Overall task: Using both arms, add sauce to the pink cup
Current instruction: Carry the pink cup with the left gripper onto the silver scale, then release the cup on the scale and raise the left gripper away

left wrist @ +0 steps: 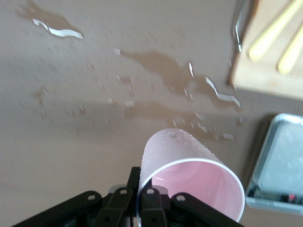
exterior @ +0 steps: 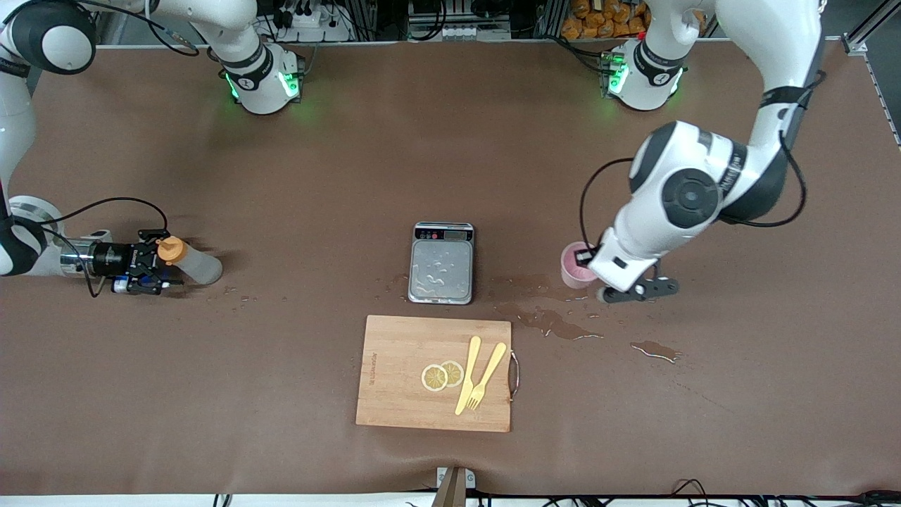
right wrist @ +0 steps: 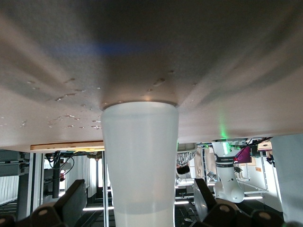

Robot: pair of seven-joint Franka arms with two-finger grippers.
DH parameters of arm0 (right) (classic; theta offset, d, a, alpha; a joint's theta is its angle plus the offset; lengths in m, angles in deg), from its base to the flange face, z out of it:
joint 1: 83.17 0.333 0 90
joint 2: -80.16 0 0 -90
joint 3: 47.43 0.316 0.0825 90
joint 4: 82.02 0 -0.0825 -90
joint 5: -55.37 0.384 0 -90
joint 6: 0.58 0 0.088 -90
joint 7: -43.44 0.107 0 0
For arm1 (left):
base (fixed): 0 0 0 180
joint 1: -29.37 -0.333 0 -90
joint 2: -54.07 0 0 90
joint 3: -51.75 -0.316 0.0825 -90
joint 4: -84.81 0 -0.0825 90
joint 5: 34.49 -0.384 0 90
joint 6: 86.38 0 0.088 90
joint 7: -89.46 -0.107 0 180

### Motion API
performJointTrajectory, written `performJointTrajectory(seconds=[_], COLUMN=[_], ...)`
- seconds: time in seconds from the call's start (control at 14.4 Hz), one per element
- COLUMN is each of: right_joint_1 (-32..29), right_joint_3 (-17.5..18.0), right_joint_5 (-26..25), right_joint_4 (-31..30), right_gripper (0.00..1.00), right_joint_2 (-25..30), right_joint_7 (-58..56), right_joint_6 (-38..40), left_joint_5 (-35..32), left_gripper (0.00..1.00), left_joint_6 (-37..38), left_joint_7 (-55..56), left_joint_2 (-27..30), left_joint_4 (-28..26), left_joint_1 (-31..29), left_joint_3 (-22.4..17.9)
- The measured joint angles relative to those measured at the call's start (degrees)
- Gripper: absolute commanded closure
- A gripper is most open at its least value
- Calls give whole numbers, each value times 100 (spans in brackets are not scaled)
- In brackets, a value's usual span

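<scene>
brown counter (exterior: 317, 176) runs under us, wet with puddles (exterior: 549, 320) beside the scale (exterior: 441, 263). our right claw (exterior: 151, 262) sits at the right arm's end, fingers either side of the sauce (exterior: 186, 259), which stands upright; we cannot tell whether they press it. our left claw (exterior: 637, 289) is at the cup (exterior: 577, 265), one finger seemingly inside the rim, grip unclear. bottle and cup stand well apart, with the scale between them, so we judge pouring needs the two brought together, nozzle over the cup's mouth.
</scene>
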Motion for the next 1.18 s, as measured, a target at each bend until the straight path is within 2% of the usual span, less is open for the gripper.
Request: performJointTrajectory(seconds=[0.28, 0.49, 0.56, 0.63, 0.77, 0.91, 1.11, 1.18], right_joint_1=[81, 96, 97, 99, 112, 139, 152, 152], right_joint_3=[2, 2, 2, 3, 3, 4, 3, 1], right_joint_5=[76, 81, 82, 82, 83, 84, 85, 85], right_joint_4=[-76, -102, -110, -116, -122, -124, -125, -125], right_gripper=[0, 4, 9, 14, 17, 27, 30, 34], right_joint_2=[0, 0, 0, -1, -1, -1, 0, -1], right_joint_7=[-20, -41, -59, -76, -88, -92, -94, -95], right_joint_6=[-20, -29, -32, -33, -33, -34, -36, -36], left_joint_5=[224, 272, 272, 272, 272, 272, 272, 272], left_gripper=[100, 100, 100, 100, 100, 100, 100, 100], left_joint_6=[273, 238, 147, -25, -475, -897, -1594, -1699], left_joint_7=[926, 1840, 2146, 2438, 2893, 3242, 3808, 3923], left_joint_2=[-221, -806, -1051, -1278, -1609, -1785, -1942, -1980], left_joint_4=[311, 840, 1064, 1246, 1460, 1539, 1553, 1556], left_joint_1=[588, 1069, 1224, 1360, 1554, 1684, 1936, 2060], left_joint_3=[14, 15, 14, 14, 8, -8, -47, -100])
